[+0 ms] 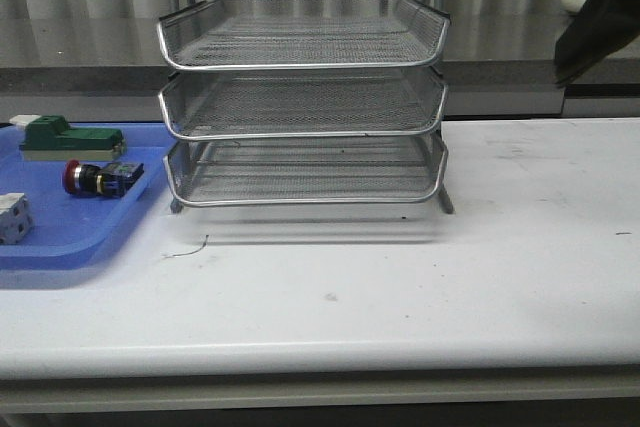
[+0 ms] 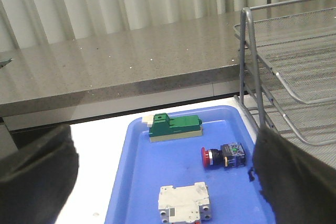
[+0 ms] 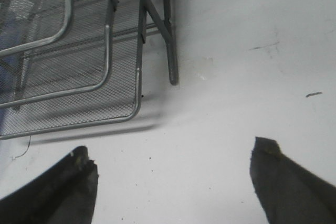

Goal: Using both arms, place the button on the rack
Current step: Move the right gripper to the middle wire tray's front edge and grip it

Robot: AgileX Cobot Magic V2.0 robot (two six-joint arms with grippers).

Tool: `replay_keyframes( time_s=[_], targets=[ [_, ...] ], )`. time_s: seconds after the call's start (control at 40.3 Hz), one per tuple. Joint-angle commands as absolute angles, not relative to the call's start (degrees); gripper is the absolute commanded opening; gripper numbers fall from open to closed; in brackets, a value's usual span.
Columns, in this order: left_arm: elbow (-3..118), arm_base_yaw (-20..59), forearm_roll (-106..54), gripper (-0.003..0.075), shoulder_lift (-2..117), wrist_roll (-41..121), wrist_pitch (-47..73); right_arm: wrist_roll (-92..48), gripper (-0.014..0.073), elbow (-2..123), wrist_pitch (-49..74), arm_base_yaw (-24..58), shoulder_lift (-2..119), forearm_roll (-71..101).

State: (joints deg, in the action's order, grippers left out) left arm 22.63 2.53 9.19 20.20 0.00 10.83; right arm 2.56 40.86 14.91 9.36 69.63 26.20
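Note:
The button (image 1: pixel 102 178) lies on its side in the blue tray (image 1: pixel 60 247) at the table's left, red cap to the left. It also shows in the left wrist view (image 2: pixel 223 156), right of the tray's middle. The three-tier wire-mesh rack (image 1: pixel 303 97) stands at the back centre of the table. My left gripper (image 2: pixel 165 177) is open and empty, high above the tray, its fingers (image 2: pixel 37 177) wide apart. My right gripper (image 3: pixel 170 153) is open and empty above bare table beside the rack's front right foot (image 3: pixel 172 72). In the front view only a black piece of the right arm (image 1: pixel 598 12) shows.
A green-and-white block (image 1: pixel 62 137) lies at the back of the blue tray and a white cube-shaped part (image 1: pixel 12 217) near its front left. A grey stone ledge (image 1: pixel 520 47) runs behind the table. A thin bit of wire (image 1: pixel 188 248) lies in front of the rack.

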Motion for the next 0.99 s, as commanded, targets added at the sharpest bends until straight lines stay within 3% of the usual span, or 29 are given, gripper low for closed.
replay_keyframes(
  time_s=[0.0,0.323,0.745,0.969],
  targets=[
    [24.1,2.5,9.1,0.0640,21.0,0.0,6.1,2.3,0.0609,45.0,10.7,9.1,73.1,29.8],
    [24.1,2.5,9.1,0.0640,21.0,0.0,6.1,-1.8,0.0563,54.1,16.3,9.1,82.3,37.9],
    [24.1,2.5,9.1,0.0640,21.0,0.0,6.1,-37.9,0.0554,60.3,25.0,9.1,93.0,79.3],
    [24.1,2.5,9.1,0.0640,21.0,0.0,6.1,-45.0,0.0427,60.3,25.1,9.0,96.3,88.0]
  ],
)
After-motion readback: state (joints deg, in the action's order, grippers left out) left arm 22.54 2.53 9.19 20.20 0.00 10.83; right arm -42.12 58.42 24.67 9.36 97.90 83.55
